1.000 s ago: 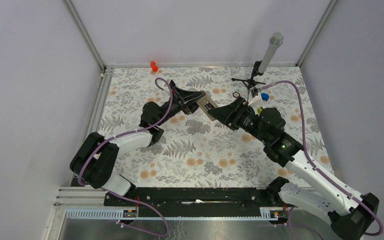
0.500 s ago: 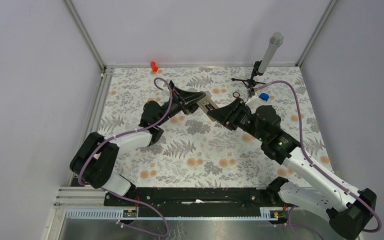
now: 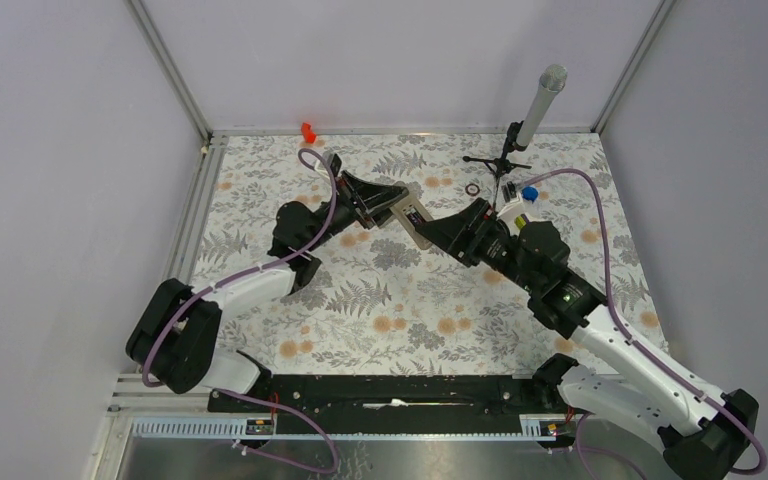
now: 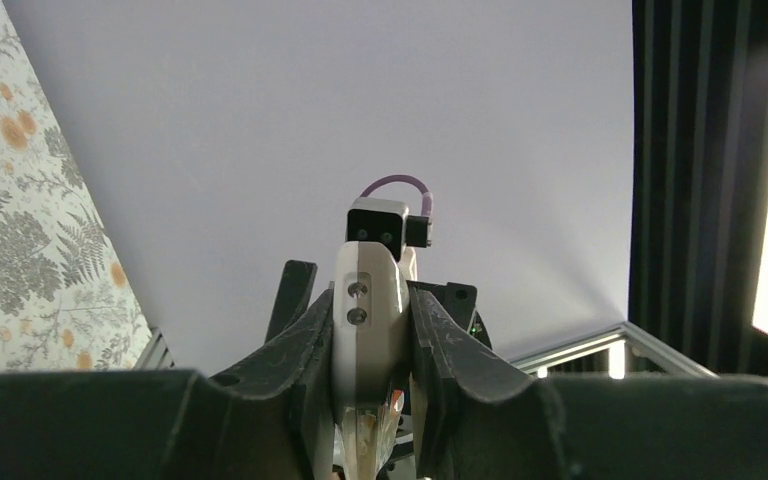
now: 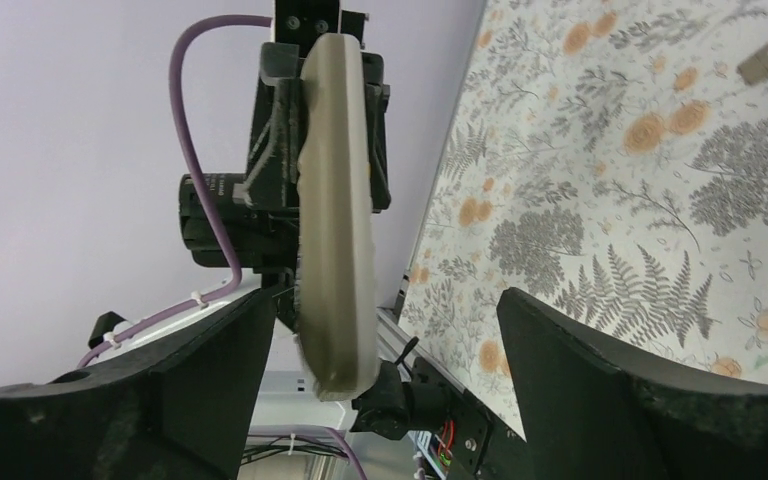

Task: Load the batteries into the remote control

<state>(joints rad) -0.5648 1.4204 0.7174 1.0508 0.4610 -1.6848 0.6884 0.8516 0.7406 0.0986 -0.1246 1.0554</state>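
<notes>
While tight in left jaws, remote control (image 5: 335,200) between parted right jaws

Smooth plastic remote control (image 5: 335,200); matt floral table cover (image 3: 400,300)

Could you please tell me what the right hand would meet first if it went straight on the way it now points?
Most likely the remote control, clamped in the left hand. It sits straight ahead of the right hand, in line with the gap between its open fingers, seemingly close, though depth is unclear.
</notes>
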